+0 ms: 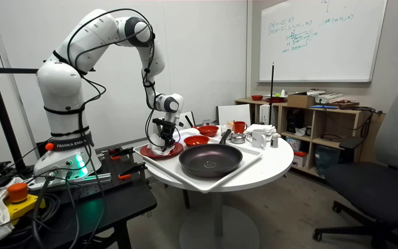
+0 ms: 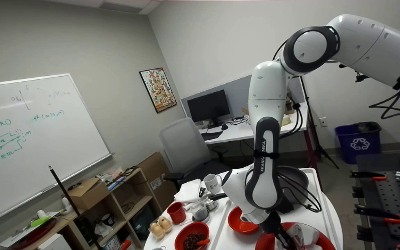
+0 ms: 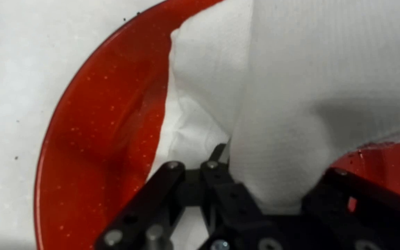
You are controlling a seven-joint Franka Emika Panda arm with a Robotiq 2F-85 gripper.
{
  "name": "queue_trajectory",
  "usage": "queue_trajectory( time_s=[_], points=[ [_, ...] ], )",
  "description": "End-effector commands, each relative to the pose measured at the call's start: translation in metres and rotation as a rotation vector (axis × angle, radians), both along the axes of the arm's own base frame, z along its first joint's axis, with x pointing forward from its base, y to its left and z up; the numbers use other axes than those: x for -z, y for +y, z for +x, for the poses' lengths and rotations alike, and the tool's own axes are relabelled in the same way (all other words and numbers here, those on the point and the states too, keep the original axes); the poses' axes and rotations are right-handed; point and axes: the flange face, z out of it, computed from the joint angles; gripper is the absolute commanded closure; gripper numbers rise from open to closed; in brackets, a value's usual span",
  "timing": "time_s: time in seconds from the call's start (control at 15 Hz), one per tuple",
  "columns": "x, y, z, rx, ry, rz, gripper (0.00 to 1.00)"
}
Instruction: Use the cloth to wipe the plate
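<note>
The wide red plate [image 1: 177,149] lies at the tray's end nearest the robot base. It also shows in an exterior view [image 2: 326,241] and fills much of the wrist view [image 3: 92,118], with small light specks on its surface. A crumpled white cloth [image 3: 290,62] covers the plate's middle and bulges up between my fingers; it also shows in both exterior views [image 1: 154,144] [image 2: 309,234]. My gripper [image 1: 166,148] points down over the plate, low, with the cloth bunched in its jaws. It looks shut on the cloth, though the cloth hides the fingertips in the wrist view.
A black pan [image 1: 210,160] and a smaller, deeper red bowl [image 1: 196,140] stand beside the plate on the white tray [image 1: 250,159]. Behind are another red bowl [image 2: 203,231], a red mug [image 1: 239,127], a white mug [image 1: 258,138], eggs [image 2: 160,227] and folded white cloths [image 2: 188,191].
</note>
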Motion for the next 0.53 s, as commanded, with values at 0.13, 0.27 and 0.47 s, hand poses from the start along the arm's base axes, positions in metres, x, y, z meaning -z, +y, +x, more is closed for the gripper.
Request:
queue_trajectory(
  time_s=[0.13,0.27,0.47],
  points=[
    [0.017,0.024,-0.005,-0.073,-0.036,0.008,0.89],
    [0.017,0.032,-0.007,-0.098,-0.039,0.013,0.89],
    [0.02,0.044,-0.011,-0.136,-0.034,0.034,0.89]
  ],
)
